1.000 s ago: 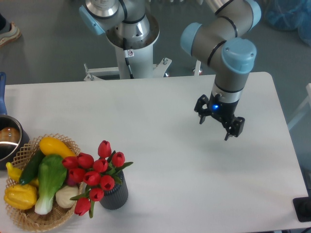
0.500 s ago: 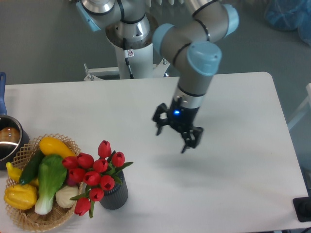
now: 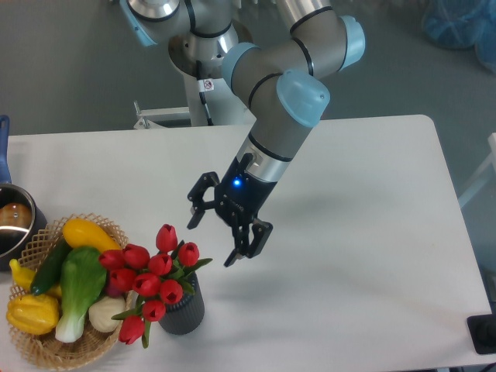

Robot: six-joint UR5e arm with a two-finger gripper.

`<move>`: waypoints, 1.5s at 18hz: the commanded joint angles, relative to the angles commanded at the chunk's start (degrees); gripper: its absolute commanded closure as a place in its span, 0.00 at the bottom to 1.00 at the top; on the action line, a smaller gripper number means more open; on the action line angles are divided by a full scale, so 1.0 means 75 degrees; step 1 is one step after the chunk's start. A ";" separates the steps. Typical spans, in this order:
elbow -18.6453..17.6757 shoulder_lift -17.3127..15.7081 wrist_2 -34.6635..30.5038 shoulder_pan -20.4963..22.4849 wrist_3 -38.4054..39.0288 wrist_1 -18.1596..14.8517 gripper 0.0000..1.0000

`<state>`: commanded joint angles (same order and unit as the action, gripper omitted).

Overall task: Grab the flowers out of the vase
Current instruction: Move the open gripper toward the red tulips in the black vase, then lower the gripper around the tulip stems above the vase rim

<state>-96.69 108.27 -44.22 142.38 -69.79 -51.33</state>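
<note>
The flowers (image 3: 149,279), red tulip buds with green stems and leaves, stand in the vase (image 3: 184,311), a short dark grey ribbed cylinder near the table's front left. My gripper (image 3: 212,242) is open and empty. It hangs above the table just up and to the right of the bunch, its fingertips a short way from the nearest buds and not touching them. The arm reaches down to it from the back middle.
A woven wicker basket (image 3: 31,349) with yellow squash, a green vegetable and others stands left of the vase, touching the bunch. A metal pot (image 3: 14,223) sits at the left edge. The robot base (image 3: 209,62) is behind the white table (image 3: 372,279).
My gripper has swept from the right side of the table leftward and toward the front, ending open beside the flowers. The flowers, vase and basket have not moved.
</note>
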 joint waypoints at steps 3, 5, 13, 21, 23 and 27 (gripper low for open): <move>0.0164 0.0305 0.0515 -0.0012 0.0000 0.0059 0.00; 0.0270 0.0434 0.0726 -0.0012 0.0000 0.0117 0.00; 0.0329 0.0575 0.1300 -0.0188 0.0210 0.0117 0.00; 0.0012 0.0681 0.2263 -0.0199 0.0246 0.0141 0.20; 0.0012 0.0751 0.2344 -0.0199 0.0223 0.0164 0.54; 0.0024 0.0775 0.2357 -0.0153 0.0199 0.0164 0.94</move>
<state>-96.50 114.08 -26.54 141.24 -68.29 -50.10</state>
